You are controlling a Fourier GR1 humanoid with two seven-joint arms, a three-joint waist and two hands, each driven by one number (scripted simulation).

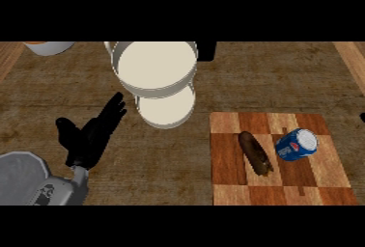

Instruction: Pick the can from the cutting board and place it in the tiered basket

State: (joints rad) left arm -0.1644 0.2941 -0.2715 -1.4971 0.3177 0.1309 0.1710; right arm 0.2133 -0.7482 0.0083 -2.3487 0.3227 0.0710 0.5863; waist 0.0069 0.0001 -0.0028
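Blue with a white end face, the can [296, 144] stands upright on the wooden cutting board [235, 193], well apart from the fingers [114, 108] of the left hand [89, 140] and off to their right. A brown oblong item [255, 153] lies just beside the can, on the side nearer those fingers.

Status: the pick is not yet made. The can is ungrasped and unlifted, so the grasp, carry and placing all remain. The left hand is over the tabletop [299, 77], fingers straight and spread wide, holding nothing. The white tiered basket [155, 67] stands just beyond the fingertips, nearer to them than the can is. A dark sliver at the right edge may be the right hand [362, 117]; its state cannot be told.
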